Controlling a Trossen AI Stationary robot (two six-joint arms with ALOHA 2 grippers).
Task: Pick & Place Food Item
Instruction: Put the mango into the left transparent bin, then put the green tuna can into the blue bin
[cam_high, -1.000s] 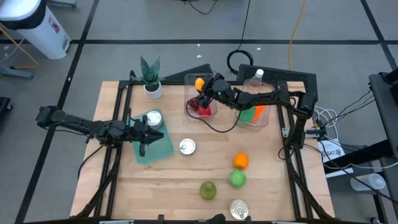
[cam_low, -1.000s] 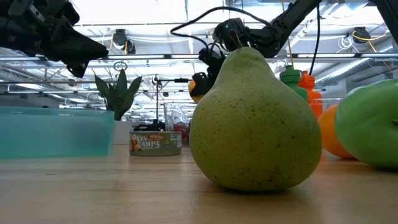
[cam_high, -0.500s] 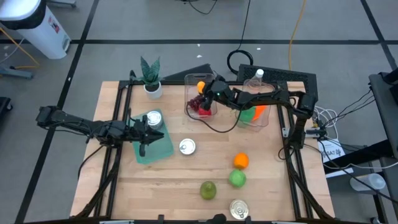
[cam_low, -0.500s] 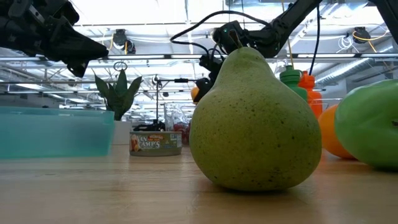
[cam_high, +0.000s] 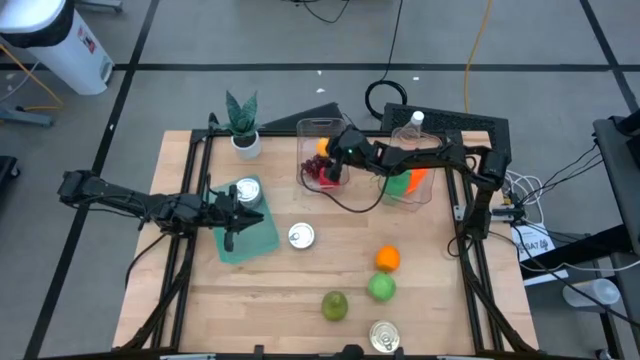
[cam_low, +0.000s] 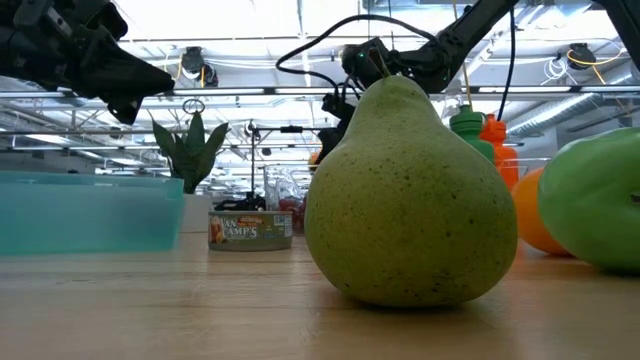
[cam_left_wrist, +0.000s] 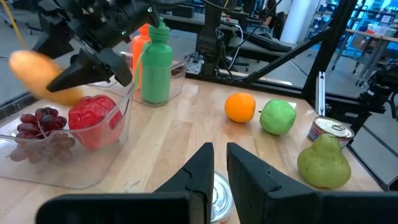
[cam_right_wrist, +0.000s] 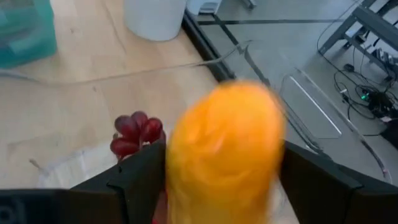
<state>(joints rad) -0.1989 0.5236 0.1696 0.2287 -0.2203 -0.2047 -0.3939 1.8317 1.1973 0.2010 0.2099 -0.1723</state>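
My right gripper (cam_high: 328, 152) is opening to let go of a yellow-orange oblong fruit (cam_right_wrist: 224, 149) over a clear tub (cam_high: 322, 170) at the table's far middle. The tub holds red grapes (cam_left_wrist: 34, 121) and a red pepper (cam_left_wrist: 93, 118). The left wrist view shows this gripper (cam_left_wrist: 93, 65) with the fruit (cam_left_wrist: 37, 74) just above the tub's rim. My left gripper (cam_high: 228, 218) waits, shut, above a teal tray (cam_high: 250, 235) at the table's left; a can (cam_high: 247, 190) stands on that tray. My right gripper is releasing the yellow-orange fruit between its two fingers (cam_right_wrist: 134, 180), one on each side of the fruit's middle (cam_right_wrist: 186, 162). The fingers slant down from the table's right side. The fruit is lifted clear, just above the grapes in the clear tub.
A second clear tub (cam_high: 410, 185) with a green bottle (cam_left_wrist: 155, 62) and an orange bottle stands right of the first. An orange (cam_high: 387, 258), a green apple (cam_high: 381, 287), a pear (cam_high: 334, 305) and two cans (cam_high: 384, 335) (cam_high: 301, 235) lie on the near table. A potted plant (cam_high: 242, 125) stands far left.
My right gripper has moved down and a little toward the near edge, carrying the yellow-orange fruit lower toward the clear tub. It has opened wider, letting go of the fruit.
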